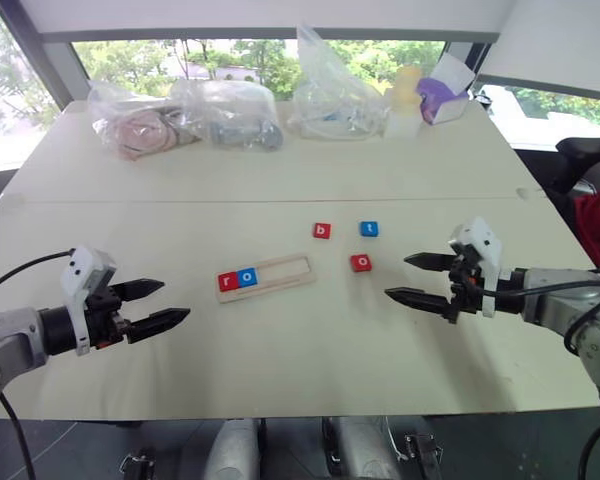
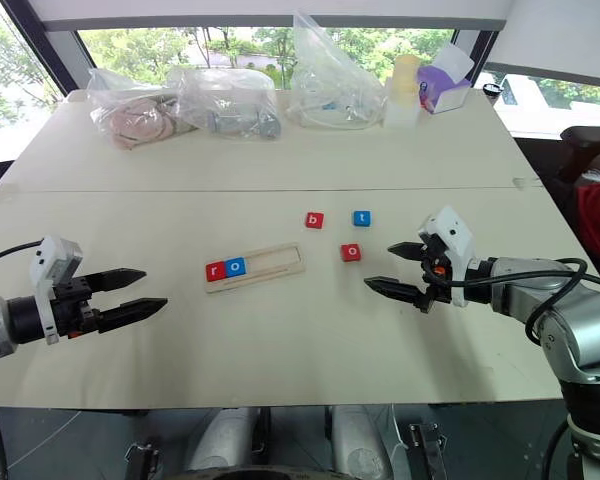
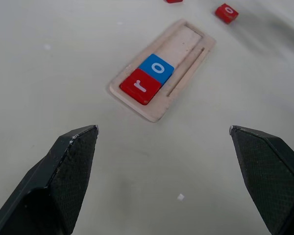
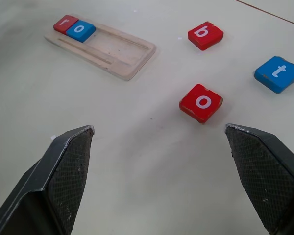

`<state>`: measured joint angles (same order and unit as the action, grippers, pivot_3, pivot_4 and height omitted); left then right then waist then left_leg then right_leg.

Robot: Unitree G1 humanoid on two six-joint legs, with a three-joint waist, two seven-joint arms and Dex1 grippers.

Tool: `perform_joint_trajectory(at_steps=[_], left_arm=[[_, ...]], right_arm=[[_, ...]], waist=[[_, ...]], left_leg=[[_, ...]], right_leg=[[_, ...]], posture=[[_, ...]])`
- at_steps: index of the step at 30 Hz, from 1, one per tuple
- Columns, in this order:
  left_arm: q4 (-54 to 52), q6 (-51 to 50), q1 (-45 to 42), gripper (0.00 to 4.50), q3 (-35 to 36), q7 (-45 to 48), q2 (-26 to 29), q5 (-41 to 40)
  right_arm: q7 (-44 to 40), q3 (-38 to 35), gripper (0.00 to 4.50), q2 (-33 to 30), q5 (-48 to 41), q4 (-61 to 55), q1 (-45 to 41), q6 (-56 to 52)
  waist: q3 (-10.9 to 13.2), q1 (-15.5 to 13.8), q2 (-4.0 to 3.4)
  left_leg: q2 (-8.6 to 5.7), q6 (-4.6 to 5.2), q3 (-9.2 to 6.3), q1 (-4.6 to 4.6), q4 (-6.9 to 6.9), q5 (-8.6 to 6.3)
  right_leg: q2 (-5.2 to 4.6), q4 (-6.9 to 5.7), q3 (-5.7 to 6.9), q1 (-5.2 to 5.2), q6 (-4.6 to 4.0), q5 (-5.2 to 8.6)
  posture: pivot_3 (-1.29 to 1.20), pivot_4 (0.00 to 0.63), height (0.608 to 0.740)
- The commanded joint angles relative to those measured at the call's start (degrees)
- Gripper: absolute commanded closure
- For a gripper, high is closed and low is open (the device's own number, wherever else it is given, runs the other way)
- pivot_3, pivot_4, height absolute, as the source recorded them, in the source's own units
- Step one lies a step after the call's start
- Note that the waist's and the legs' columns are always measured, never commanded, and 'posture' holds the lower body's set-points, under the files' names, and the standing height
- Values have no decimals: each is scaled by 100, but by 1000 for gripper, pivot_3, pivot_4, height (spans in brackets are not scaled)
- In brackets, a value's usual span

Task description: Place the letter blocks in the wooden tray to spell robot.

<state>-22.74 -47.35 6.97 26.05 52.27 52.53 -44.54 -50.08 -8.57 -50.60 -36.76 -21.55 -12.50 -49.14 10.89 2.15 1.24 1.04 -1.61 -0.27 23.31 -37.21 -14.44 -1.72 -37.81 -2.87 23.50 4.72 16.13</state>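
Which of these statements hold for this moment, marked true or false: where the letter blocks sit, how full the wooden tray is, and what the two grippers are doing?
1. The long light-wood tray holds the red r block and the blue o block, side by side at its left end. True.
2. The red b block already sits in the tray. False: it lies on the white table, beyond the tray.
3. The right gripper holds the red o block. False: it is open and empty; that block lies on the table.
4. The blue t block lies to the right of the b block. True.
5. The left gripper is open. True.
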Motion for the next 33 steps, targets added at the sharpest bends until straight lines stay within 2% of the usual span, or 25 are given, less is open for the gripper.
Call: perform_joint_trajectory(at_steps=[1,17,21,24,27,33], left_arm=[[-63,60,-39,0,165,4,78,3],[76,266,-37,0,-137,197,234,477],[245,684,-177,0,-374,248,409,952],[503,1100,-537,0,-734,638,550,1146],[1060,1634,-1135,0,-1522,1131,557,1555],[2566,2847,-2442,0,-2821,1732,69,2551]], right_arm=[[-49,-89,86,-36,9,-26,-22,134],[-74,302,86,-111,424,165,-41,195],[80,387,86,-112,563,111,-155,111],[-77,407,86,-190,262,-312,-121,-216],[-18,552,86,15,-103,-749,-151,-571],[787,780,86,845,-550,-1456,-175,-1136]], waist=[[0,3,0],[0,1,0],[0,-1,0],[0,-6,0],[0,-23,0],[-1,-33,0]], left_leg=[[0,0,0,0,0,0],[0,0,1,0,0,0],[0,0,2,0,0,0],[0,0,2,0,0,0],[-2,0,2,0,0,0],[-6,0,3,5,-3,0]], right_leg=[[0,0,0,0,0,0],[2,0,0,0,2,-1],[1,0,0,1,-1,0],[3,-1,0,1,-1,0],[5,-1,2,0,-1,0],[13,-5,2,5,17,-10]], posture=[[0,150,735],[0,150,735],[0,150,735],[0,150,735],[0,150,735],[0,150,735]])
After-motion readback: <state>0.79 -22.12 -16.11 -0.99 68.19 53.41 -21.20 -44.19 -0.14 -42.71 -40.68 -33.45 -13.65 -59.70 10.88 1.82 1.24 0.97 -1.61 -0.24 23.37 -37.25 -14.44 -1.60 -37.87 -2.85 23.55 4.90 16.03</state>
